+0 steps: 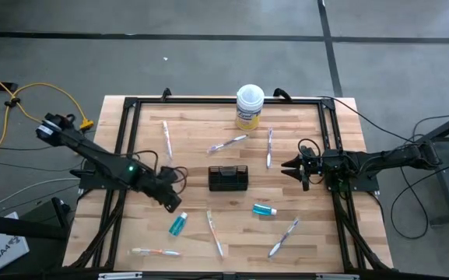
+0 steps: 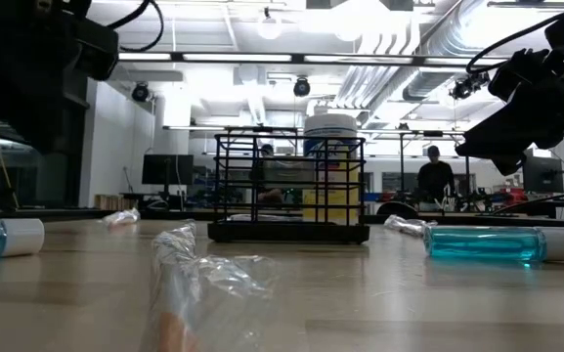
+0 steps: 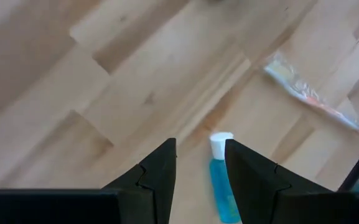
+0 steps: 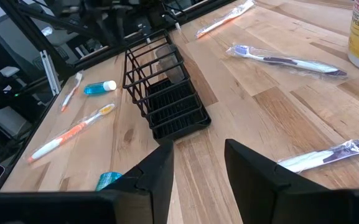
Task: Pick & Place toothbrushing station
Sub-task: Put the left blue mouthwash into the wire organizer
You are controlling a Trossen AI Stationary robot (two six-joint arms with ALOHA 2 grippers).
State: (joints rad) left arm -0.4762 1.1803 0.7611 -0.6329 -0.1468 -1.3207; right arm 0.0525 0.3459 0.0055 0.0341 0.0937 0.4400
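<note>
The black wire-mesh holder (image 1: 229,178) stands upright and empty near the middle of the wooden counter (image 1: 193,140), apart from everything else. In the low view the holder (image 2: 289,186) is seen through its bars, with the yellow round tub (image 2: 331,176) partly hidden behind it; from above, that white-lidded tub (image 1: 249,106) sits at the far edge.

Wrapped toothbrushes lie scattered flat: one far left (image 1: 166,138), two just beyond the holder (image 1: 229,142) (image 1: 269,146), one on its near side (image 1: 214,232), one near right (image 1: 284,237), and one at the near left edge (image 1: 156,252). One teal tube (image 1: 264,209) lies to the near right of the holder, the other teal tube (image 1: 178,223) to its near left.

The left gripper (image 1: 171,202) reaches in low from the left, its arm slanting across the frame rail, and hangs just above the left teal tube; in its wrist view the jaws stand apart, holding nothing, with the tube's white cap (image 3: 221,144) and teal body showing in the gap. The right gripper (image 1: 289,166) stretches in level from the right, pointing toward the holder but well short of it, jaws apart and empty.

In the low view a crinkled wrapper (image 2: 198,279) fills the foreground, probably the near toothbrush's, though its contents are hard to make out. People show dimly in the room behind.
</note>
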